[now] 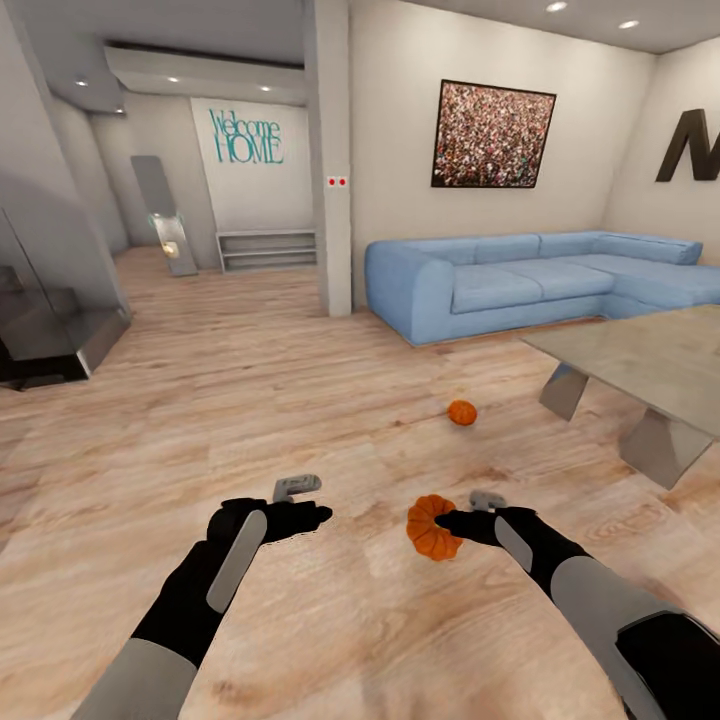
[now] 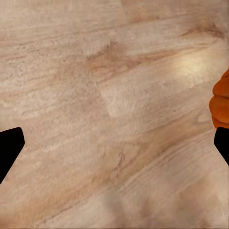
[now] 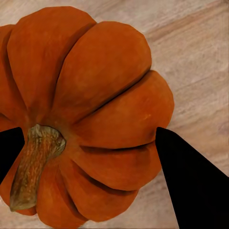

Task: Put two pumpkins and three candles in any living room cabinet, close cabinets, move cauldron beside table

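Observation:
My right gripper (image 1: 447, 522) is shut on a bright-orange ribbed pumpkin (image 1: 432, 528), low over the wooden floor in front of me. Up close, the right gripper (image 3: 93, 162) has a black finger against each flank of the pumpkin (image 3: 100, 95), whose brown stem points to one side. A second, smaller-looking pumpkin (image 1: 461, 412) lies on the floor farther ahead, near the table (image 1: 640, 355). My left gripper (image 1: 305, 516) hovers open and empty over bare floor, left of the held pumpkin. The left wrist view catches that pumpkin's edge (image 2: 222, 102). The candles, cabinet and cauldron are out of view.
A light-blue corner sofa (image 1: 520, 280) stands along the far wall behind the table. A white pillar (image 1: 330, 160) rises beside the sofa's left end. A low white shelf (image 1: 266, 250) stands at the far wall. Dark glass-sided stairs (image 1: 45, 330) are at the left.

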